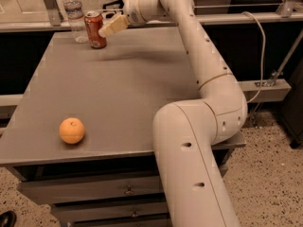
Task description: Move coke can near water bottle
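The coke can (95,30) stands upright on the grey table (123,93) at its far left corner. It is red with a silver top. The water bottle (74,14) stands just left of and behind it, a clear bottle with a white cap, close to the can. My gripper (106,29) reaches in from the right at the end of the long white arm. It is open, its beige finger (113,25) just right of the can and not gripping it.
An orange (72,130) lies near the table's front left edge. My white arm (203,70) arches over the table's right side. A metal rail (227,18) and a cable (258,56) run behind the table. Drawers (94,190) sit below the tabletop.
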